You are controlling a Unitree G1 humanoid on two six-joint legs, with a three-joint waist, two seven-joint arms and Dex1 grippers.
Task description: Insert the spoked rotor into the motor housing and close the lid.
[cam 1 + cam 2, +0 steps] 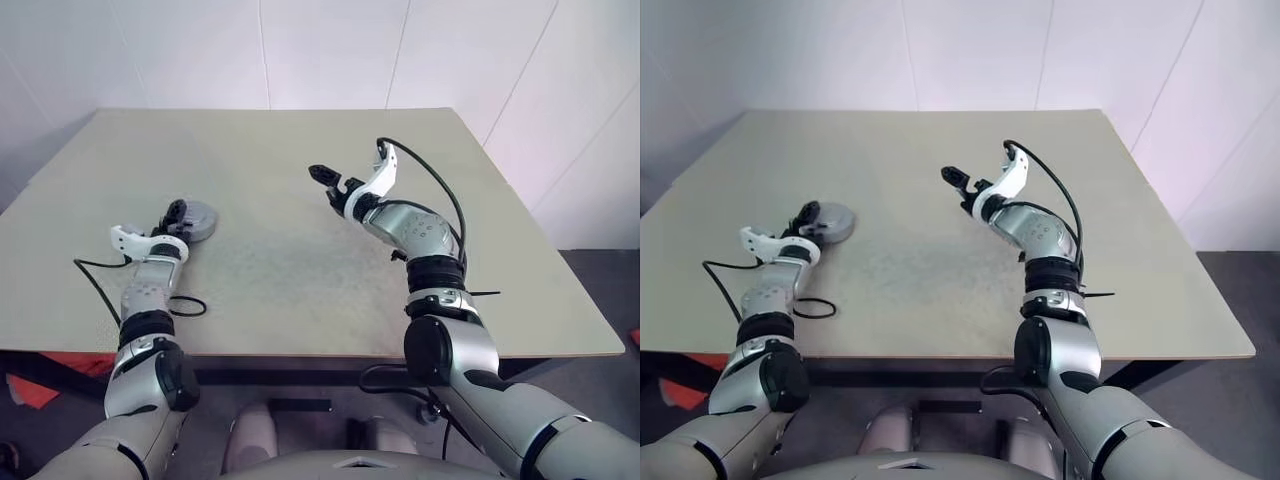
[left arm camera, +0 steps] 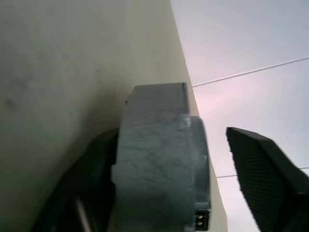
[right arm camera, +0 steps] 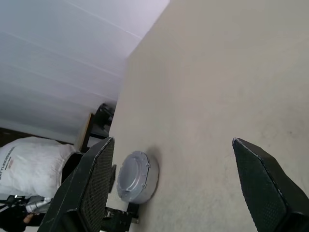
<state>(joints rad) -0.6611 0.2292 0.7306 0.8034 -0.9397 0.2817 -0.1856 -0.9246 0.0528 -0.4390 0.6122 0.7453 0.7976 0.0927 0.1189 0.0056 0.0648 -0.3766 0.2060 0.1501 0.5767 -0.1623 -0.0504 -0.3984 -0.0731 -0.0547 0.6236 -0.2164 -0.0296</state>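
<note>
I am looking down over a pale beige worktop point(image 1: 300, 260) set against white wall panels. Near its left side sits a round grey metal motor assembly point(image 1: 200, 220), the flat grey lid point(image 3: 134, 176) already seated on top of the housing; the spoked rotor I take to be inside, though I cannot see it.

My left hand point(image 1: 172, 222) lies low at the assembly's near-left edge. In the left wrist view the grey body stands between its two black fingers point(image 2: 270, 179) with a clear gap on one side, so the hand is spread wide and grips nothing.

My right hand point(image 1: 352, 172) hovers above the middle of the worktop, well apart from the assembly, fingers also fully spread and empty.

I judge the lid-closing step finished or nearly so. The next move calls for drawing the left hand straight back without nudging the assembly.
</note>
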